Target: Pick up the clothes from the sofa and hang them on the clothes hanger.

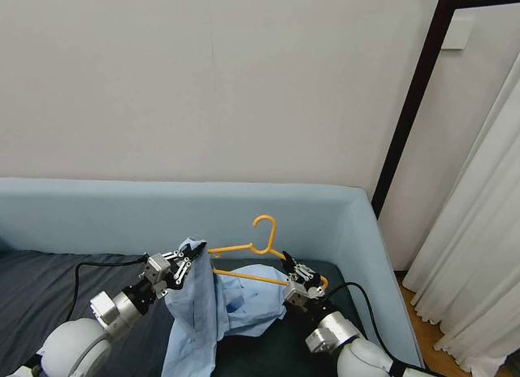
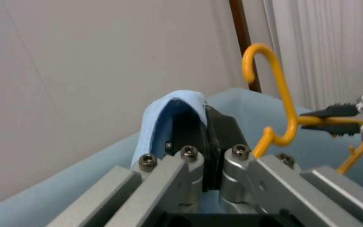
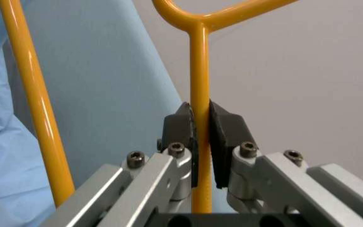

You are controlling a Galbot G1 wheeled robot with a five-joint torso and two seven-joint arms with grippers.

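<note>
A yellow hanger point(image 1: 258, 253) is held over the sofa, hook upward. My right gripper point(image 1: 299, 277) is shut on its right end; in the right wrist view the jaws clamp a yellow hanger bar point(image 3: 199, 94). My left gripper point(image 1: 188, 256) is shut on a fold of a light blue garment point(image 1: 215, 308) at the hanger's left end. The cloth point(image 2: 168, 113) wraps over the left fingertips in the left wrist view, with the hanger hook point(image 2: 276, 90) just beyond. The garment drapes from the left end down onto the seat and partly over the lower bar.
The sofa has a pale blue backrest point(image 1: 122, 210) and a dark seat cushion point(image 1: 49, 275). A dark vertical pole point(image 1: 410, 109) stands at the sofa's right end, against the wall. White curtains point(image 1: 479, 255) hang at the far right.
</note>
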